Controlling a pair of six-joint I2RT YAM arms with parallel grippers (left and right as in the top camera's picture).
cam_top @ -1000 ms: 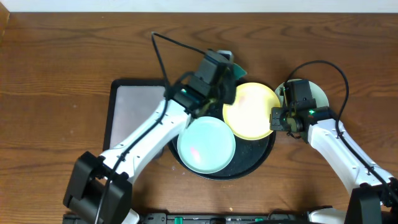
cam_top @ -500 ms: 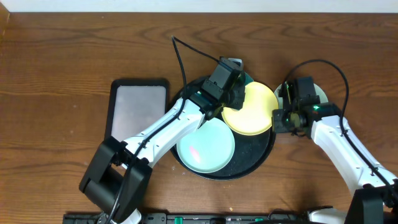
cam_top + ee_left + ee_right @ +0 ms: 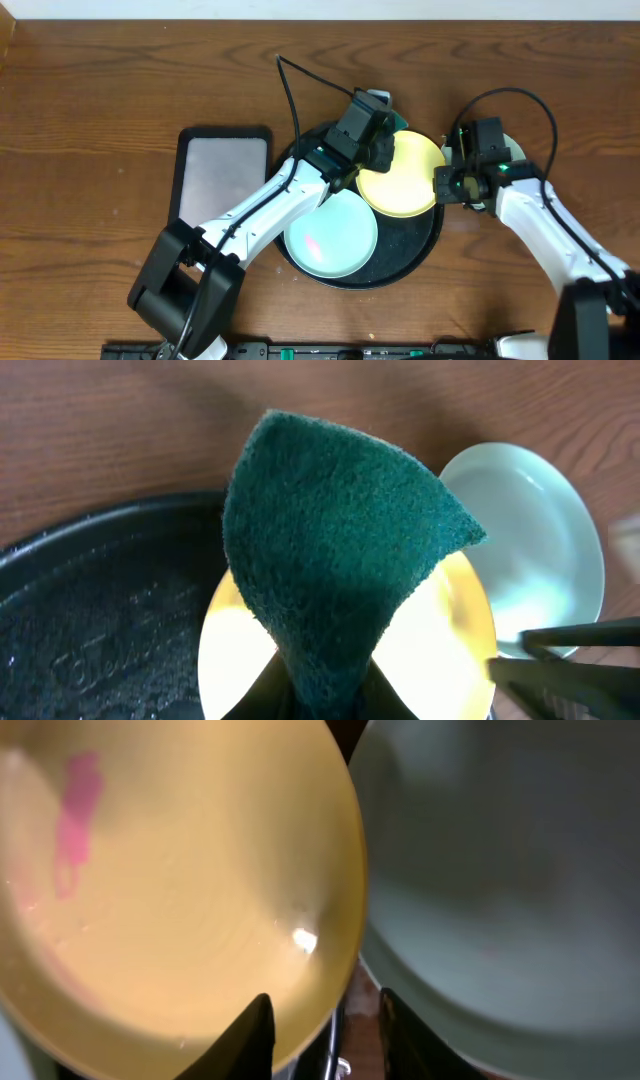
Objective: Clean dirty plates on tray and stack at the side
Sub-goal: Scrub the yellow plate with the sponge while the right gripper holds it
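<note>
— Three plates; nearest first?
— Mint plate (image 3: 330, 238), pink smear, flat on the near side of the black tray (image 3: 408, 243). Yellow plate (image 3: 405, 180), pink smear, on the tray's far right part. Second mint plate (image 3: 500, 870), off the tray on the table (image 3: 100, 100), just right of the yellow one.
— Grippers?
— Left gripper (image 3: 325, 695) pinches a green scouring pad (image 3: 340, 550) over the yellow plate, unchanged from half a second ago. Right gripper (image 3: 325, 1030), shut beside the yellow rim before, now has its jaws parted astride it.

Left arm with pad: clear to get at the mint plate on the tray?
Likely yes. The pad hangs over the yellow plate; the mint plate lies open right beside it; the right gripper is at the yellow's right rim.
</note>
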